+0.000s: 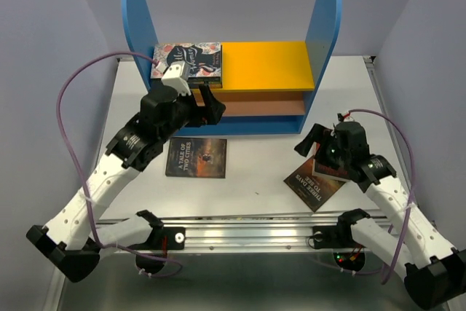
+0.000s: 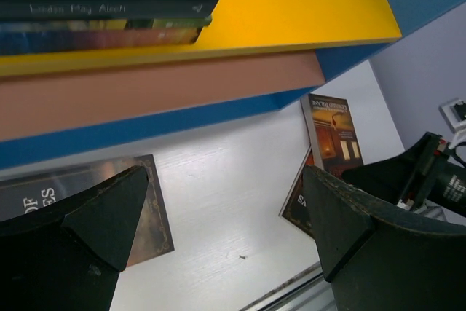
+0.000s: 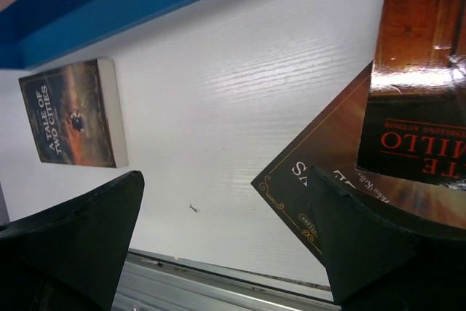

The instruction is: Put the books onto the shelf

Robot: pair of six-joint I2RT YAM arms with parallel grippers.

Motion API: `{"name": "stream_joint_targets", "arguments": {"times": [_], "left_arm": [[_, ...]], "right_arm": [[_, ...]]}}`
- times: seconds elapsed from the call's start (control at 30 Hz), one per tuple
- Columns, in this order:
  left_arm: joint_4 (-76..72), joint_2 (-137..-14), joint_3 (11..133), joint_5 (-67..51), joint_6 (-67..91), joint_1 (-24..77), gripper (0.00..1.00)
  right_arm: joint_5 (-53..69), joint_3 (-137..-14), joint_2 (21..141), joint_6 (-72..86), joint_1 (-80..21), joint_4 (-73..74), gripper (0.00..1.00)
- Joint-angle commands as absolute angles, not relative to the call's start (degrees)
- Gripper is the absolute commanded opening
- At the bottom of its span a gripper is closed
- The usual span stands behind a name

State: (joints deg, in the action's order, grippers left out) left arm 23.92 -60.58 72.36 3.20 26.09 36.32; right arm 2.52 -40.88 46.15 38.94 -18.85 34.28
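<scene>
A stack of books (image 1: pixel 186 62), floral cover on top, lies flat on the yellow upper board of the blue-sided shelf (image 1: pixel 324 27). It is just ahead of the left gripper (image 2: pixel 226 180), spines facing it, long sides running along the board. Below that gripper, A Tale of Two Cities (image 1: pixel 196 158) lies cover up on the table (image 1: pixel 262 158). Under the right gripper (image 3: pixel 226 180), a red-brown book (image 3: pixel 419 107) overlaps Three Days to See (image 1: pixel 314 183), which is turned diagonally. Both grippers' jaws stand wide apart, holding nothing.
</scene>
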Motion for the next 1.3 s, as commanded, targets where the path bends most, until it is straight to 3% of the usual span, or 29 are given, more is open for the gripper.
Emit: {"name": "stream_joint_targets", "arguments": {"times": [0.0, 0.2, 0.43, 0.57, 0.87, 1.27], "left_arm": [[18.99, -54.43, 63.13, -0.6, 29.18, 36.83, 0.99], [22.66, -48.52, 46.34, -1.07, 37.68, 37.0, 0.99], [34.44, -52.2, 43.25, 18.26, 50.43, 37.0, 0.99], [34.99, -54.49, 41.49, 26.45, 58.35, 35.17, 0.99], [21.71, -57.04, 35.78, 23.38, 55.02, 16.8, 0.99], [13.18, -62.66, 29.97, 16.26, 54.32, 10.37, 0.99]], "right_arm": [[13.86, -37.97, 48.07, 36.65, -19.07, 23.67, 1.0], [14.77, -36.21, 50.62, 35.77, -22.66, 19.0, 1.0], [5.37, -35.77, 57.9, 37.88, -37.32, 13.73, 1.0], [3.51, -35.6, 63.01, 39.63, -40.08, 8.19, 1.0], [-1.74, -40.24, 75.38, 39.38, -46.57, -3.24, 1.0], [-8.52, -52.81, 93.68, 29.45, -50.19, -13.62, 1.0]]}}
